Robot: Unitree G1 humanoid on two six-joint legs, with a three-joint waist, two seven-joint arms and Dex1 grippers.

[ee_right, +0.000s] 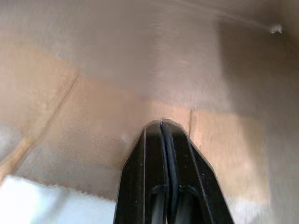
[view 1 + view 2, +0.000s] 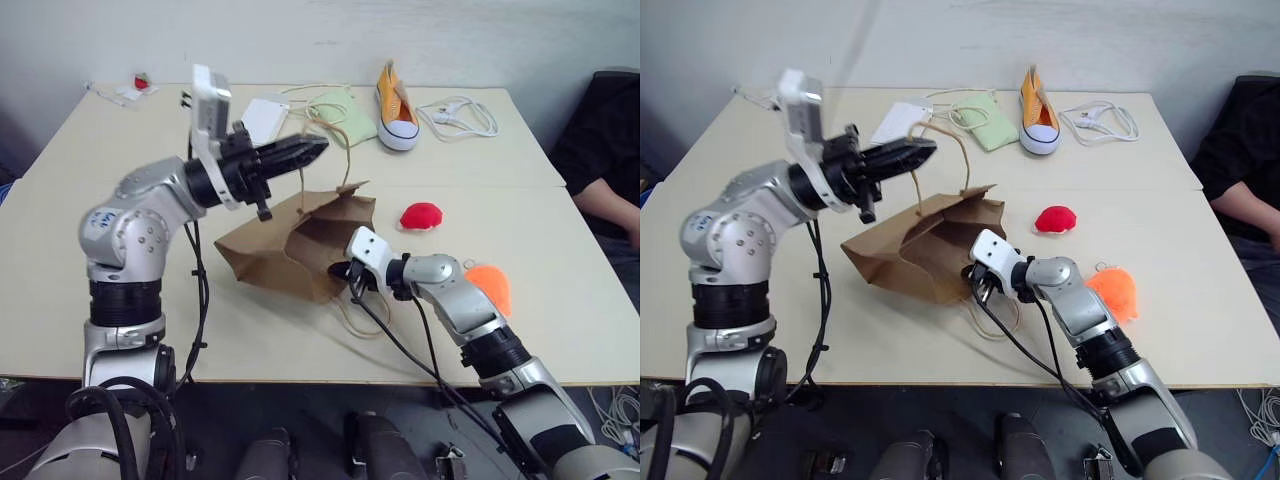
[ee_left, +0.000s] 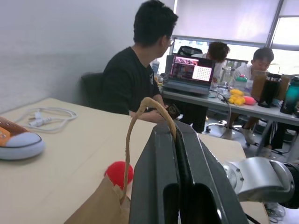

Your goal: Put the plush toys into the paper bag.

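The brown paper bag (image 2: 290, 245) lies on its side at mid-table, its mouth facing right. My left gripper (image 2: 315, 148) is shut on the bag's upper cord handle (image 3: 140, 105) and holds it raised above the bag. Low at the bag's mouth, my right gripper (image 2: 347, 272) is shut, its tips (image 1: 161, 122) just inside over the paper; nothing shows between them. The red plush toy (image 2: 421, 215) rests on the table right of the bag. Beside my right forearm lies the orange plush toy (image 2: 490, 285). The bag's second handle (image 2: 355, 320) loops onto the table.
At the table's back lie an orange-and-white sneaker (image 2: 396, 105), a pale green pouch (image 2: 345, 115), a white box (image 2: 263, 115) and a white cable (image 2: 460, 115). A person (image 2: 605, 150) sits at the right edge.
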